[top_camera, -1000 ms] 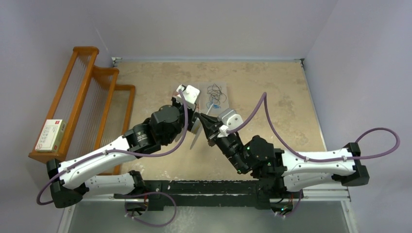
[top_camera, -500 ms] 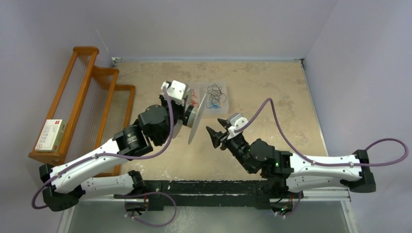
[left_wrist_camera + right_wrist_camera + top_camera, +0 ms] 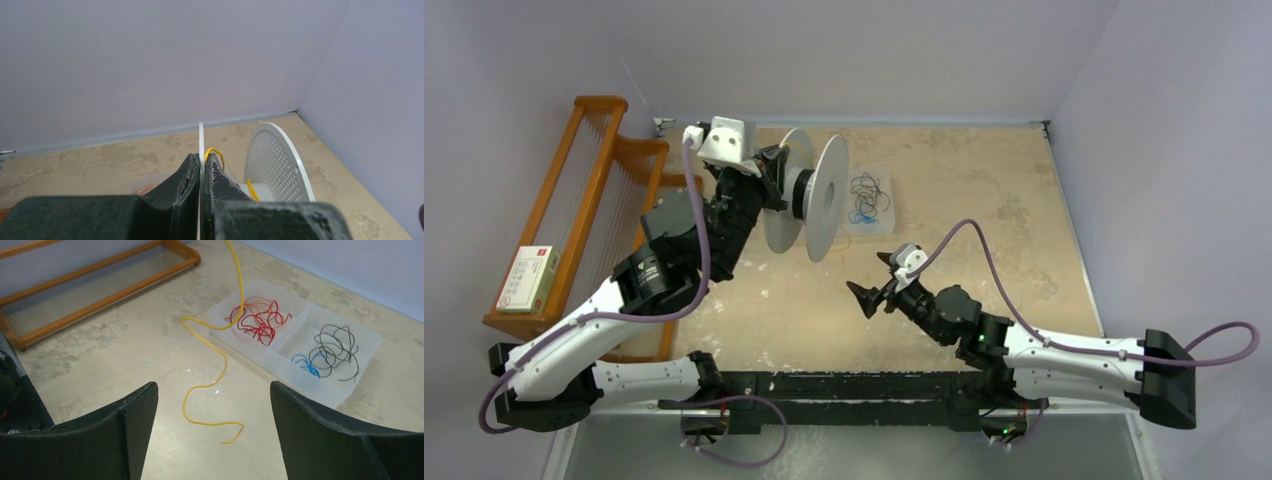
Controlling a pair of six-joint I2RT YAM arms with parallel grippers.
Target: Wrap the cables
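My left gripper (image 3: 771, 182) is shut on one flange of the white spool (image 3: 829, 196) and holds it up above the table's back left. In the left wrist view the thin flange edge (image 3: 201, 134) stands between the jaws (image 3: 201, 161). A yellow cable (image 3: 215, 152) loops past the right finger and round the hub beside the perforated far flange (image 3: 277, 160). The cable (image 3: 220, 365) hangs down from above and its curly free end lies on the table. My right gripper (image 3: 212, 390) is open just in front of that end, well above the table (image 3: 870, 276), touching nothing.
A clear two-part tray (image 3: 296, 373) behind the cable's end holds red wires (image 3: 257, 320) and black and blue wires (image 3: 331, 347); it also lies right of the spool (image 3: 870, 196). A wooden rack (image 3: 594, 200) along the left edge carries a small box (image 3: 529, 278).
The left arm has lifted the spool up and back to the left. The right gripper has opened wide and drawn back toward the near edge, away from the spool.
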